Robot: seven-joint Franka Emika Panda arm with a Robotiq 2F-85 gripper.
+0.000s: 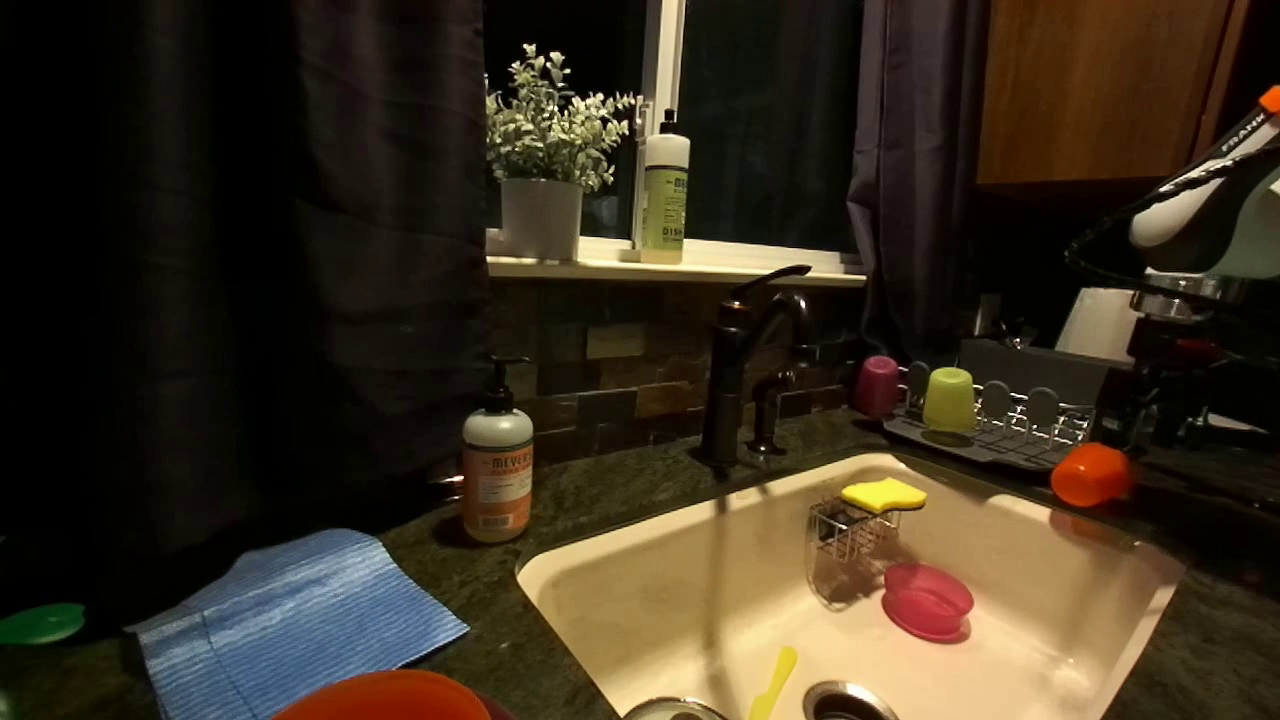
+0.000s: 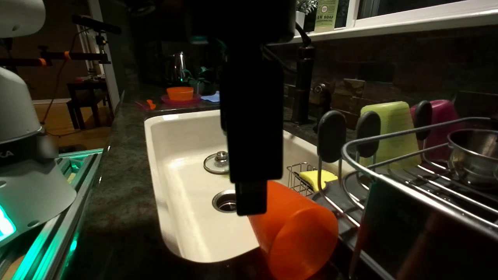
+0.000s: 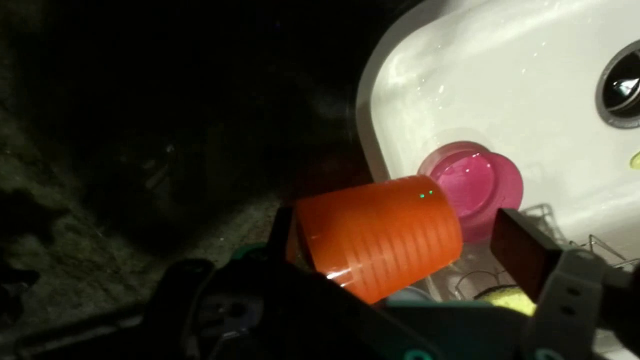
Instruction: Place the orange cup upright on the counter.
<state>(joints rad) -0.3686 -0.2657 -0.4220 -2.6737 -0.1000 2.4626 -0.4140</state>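
Note:
The orange cup (image 1: 1090, 475) lies on its side on the dark counter (image 1: 590, 490), at the sink's end near the dish rack. In an exterior view the cup (image 2: 295, 229) turns its mouth toward the camera. From above, in the wrist view, the closed end of the cup (image 3: 385, 235) reaches past the sink's edge. My gripper (image 3: 397, 220) is open over it, one finger near the mouth and the other beyond the base, with a gap visible at the base side. A dark finger (image 2: 252, 200) covers part of the cup; whether it touches is unclear.
A wire dish rack (image 2: 346, 146) with a yellow-green cup (image 1: 948, 400) and a magenta cup (image 1: 878, 388) stands close beside. The cream sink (image 1: 640, 580) holds a pink dish (image 1: 928, 600) and a sponge caddy (image 1: 850, 530). A dark faucet (image 1: 725, 390) rises behind.

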